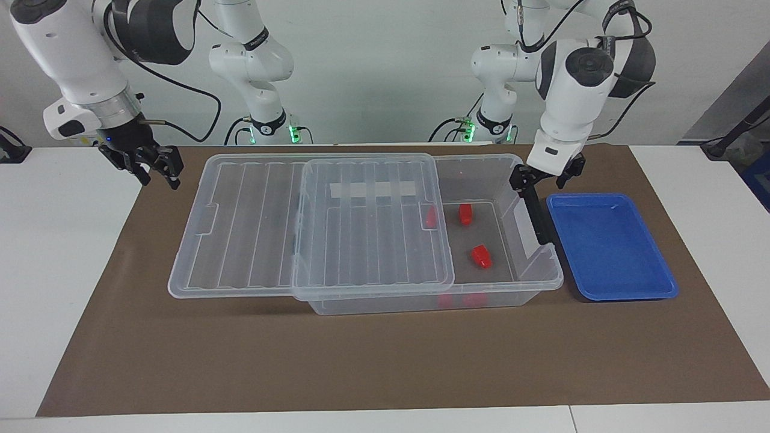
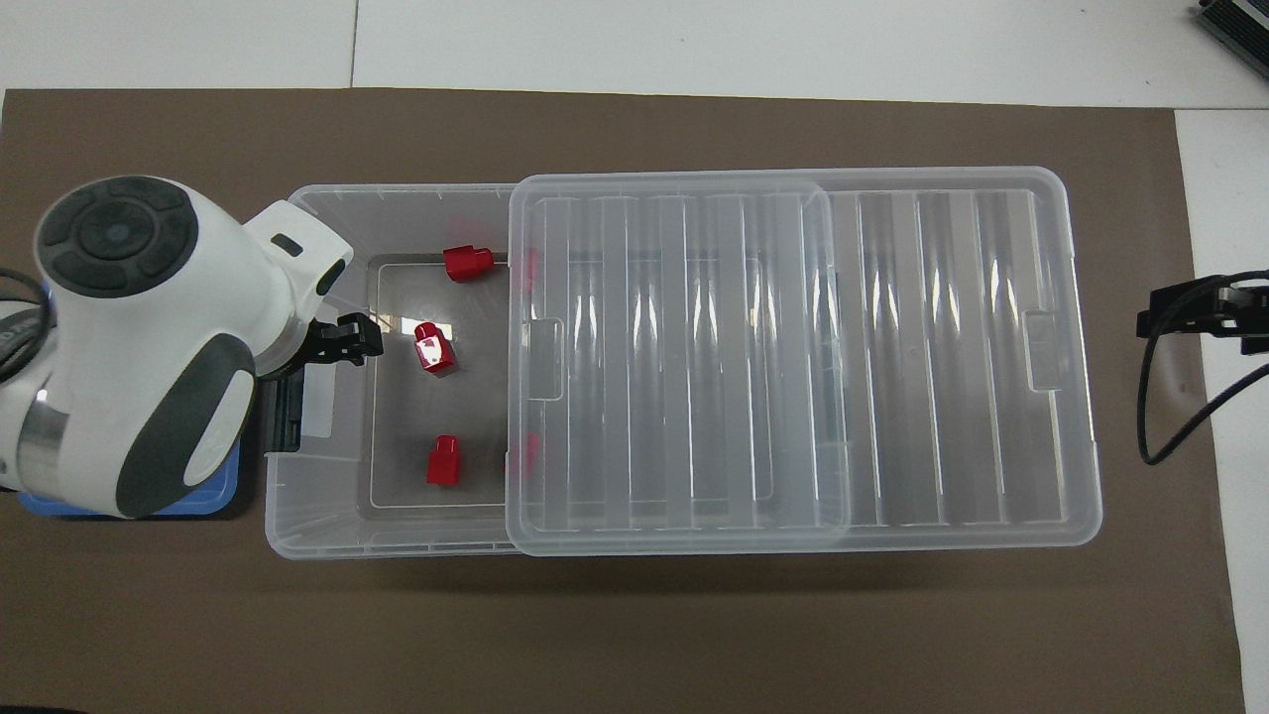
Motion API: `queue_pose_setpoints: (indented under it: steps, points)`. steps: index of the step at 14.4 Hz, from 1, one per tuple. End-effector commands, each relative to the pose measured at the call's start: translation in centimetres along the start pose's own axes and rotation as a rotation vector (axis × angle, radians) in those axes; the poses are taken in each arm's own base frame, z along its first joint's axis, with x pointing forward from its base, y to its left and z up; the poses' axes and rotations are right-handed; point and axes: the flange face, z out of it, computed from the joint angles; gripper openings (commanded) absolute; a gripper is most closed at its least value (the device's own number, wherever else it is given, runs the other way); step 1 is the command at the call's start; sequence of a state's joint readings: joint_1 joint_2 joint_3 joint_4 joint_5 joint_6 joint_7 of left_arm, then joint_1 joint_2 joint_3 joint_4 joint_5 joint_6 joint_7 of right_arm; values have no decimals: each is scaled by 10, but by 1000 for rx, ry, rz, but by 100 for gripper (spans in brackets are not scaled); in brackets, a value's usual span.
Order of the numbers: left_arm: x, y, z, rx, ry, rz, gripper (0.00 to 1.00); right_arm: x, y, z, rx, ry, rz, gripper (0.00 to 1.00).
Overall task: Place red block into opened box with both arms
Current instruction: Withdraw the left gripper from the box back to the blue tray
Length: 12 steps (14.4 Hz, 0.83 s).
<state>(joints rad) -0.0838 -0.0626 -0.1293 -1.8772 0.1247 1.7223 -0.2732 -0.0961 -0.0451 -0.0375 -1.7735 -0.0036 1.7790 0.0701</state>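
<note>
The clear box (image 1: 544,282) (image 2: 297,535) lies along the brown mat. Its ribbed lid (image 1: 252,228) (image 2: 892,347) is slid toward the right arm's end, so the end by the left arm is uncovered. In that uncovered part a red block (image 1: 465,214) (image 2: 433,349) lies on the floor, with two more red blocks (image 1: 480,256) (image 2: 466,262) near it. Others show dimly under the lid's edge. My left gripper (image 1: 544,173) (image 2: 342,342) hangs open and empty over the box's end wall. My right gripper (image 1: 150,167) (image 2: 1190,317) hovers over the mat's edge, off the lid's end, holding nothing.
A blue tray (image 1: 607,246) (image 2: 223,496) sits beside the box at the left arm's end, mostly covered by the left arm in the overhead view. A dark grey latch (image 1: 535,216) (image 2: 288,416) stands on the box's end wall. The brown mat (image 1: 361,361) runs under everything.
</note>
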Motion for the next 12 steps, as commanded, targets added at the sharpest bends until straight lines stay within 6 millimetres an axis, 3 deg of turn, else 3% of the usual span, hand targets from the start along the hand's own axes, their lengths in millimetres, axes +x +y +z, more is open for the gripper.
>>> queue_pose_setpoints:
  steps: [1,8,10,12]
  points:
    - [-13,-43,-12,-29,-36,80,100,-10,19,25,-10,34,4,0]
    - [-14,-149,-2,-63,-33,252,100,6,22,77,-7,52,10,0]
    - [-16,-170,10,-57,8,302,100,14,20,83,-4,84,7,0]
    - [-23,-173,28,-49,32,323,100,19,19,95,-3,83,6,0]
